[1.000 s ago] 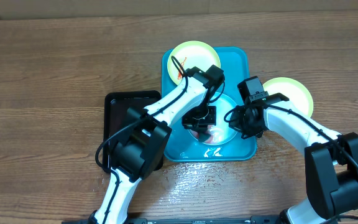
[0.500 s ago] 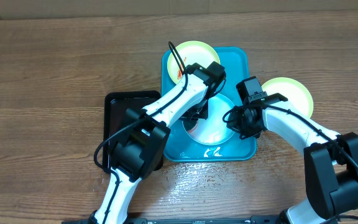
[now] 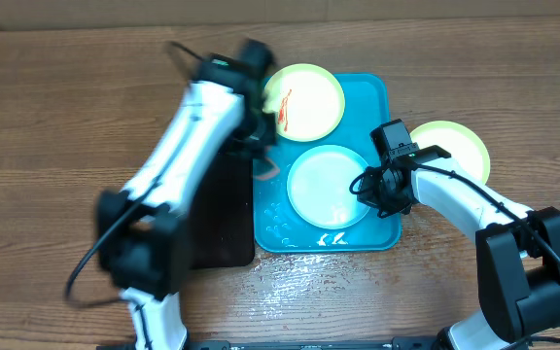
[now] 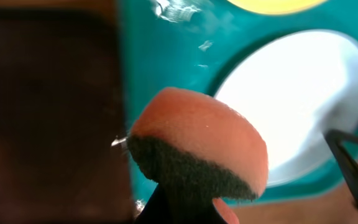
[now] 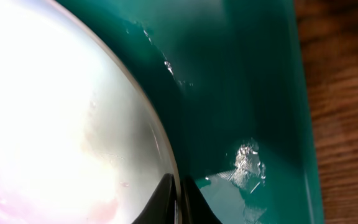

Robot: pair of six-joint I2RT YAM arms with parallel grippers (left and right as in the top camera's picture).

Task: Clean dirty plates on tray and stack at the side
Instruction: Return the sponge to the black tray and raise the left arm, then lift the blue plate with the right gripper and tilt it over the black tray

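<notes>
Blue plate rim sits between right fingers, visible only by wrist camera.

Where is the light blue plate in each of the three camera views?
Overhead: the light blue plate sits mid-frame in the turquoise tray, nearer the robot.
Left wrist: the plate is upper right, behind the sponge.
Right wrist: the plate fills the left side.
Shared landmark: the turquoise tray around it.
</notes>
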